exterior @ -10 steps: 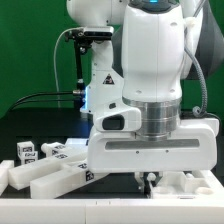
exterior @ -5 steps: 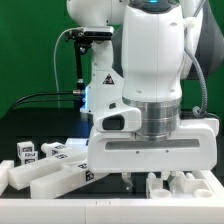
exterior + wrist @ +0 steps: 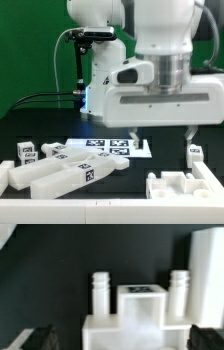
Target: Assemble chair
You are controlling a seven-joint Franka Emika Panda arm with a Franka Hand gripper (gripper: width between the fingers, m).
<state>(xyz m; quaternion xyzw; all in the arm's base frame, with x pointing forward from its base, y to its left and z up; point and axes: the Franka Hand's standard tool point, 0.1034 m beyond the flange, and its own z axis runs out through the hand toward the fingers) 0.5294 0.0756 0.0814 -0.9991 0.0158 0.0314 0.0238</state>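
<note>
My gripper [image 3: 160, 143] hangs open and empty above the table, its two fingers spread wide apart. Below it, at the exterior view's front right, lies a white chair part [image 3: 184, 186] with raised blocks. In the wrist view the same part [image 3: 134, 317] shows two ribbed pegs and a tagged block between them. It lies between my dark fingertips [image 3: 40, 339] without touching them. Several more white chair parts [image 3: 62, 172] with tags lie at the exterior view's left.
The marker board [image 3: 108, 147] lies flat behind the parts, in front of the robot base. A small tagged white piece [image 3: 195, 152] stands at the exterior view's right edge. A long white piece [image 3: 208, 263] runs along one side of the wrist view.
The gripper has risen from low over the front-right part to well above the table. The part stays on the table, now in full view.
</note>
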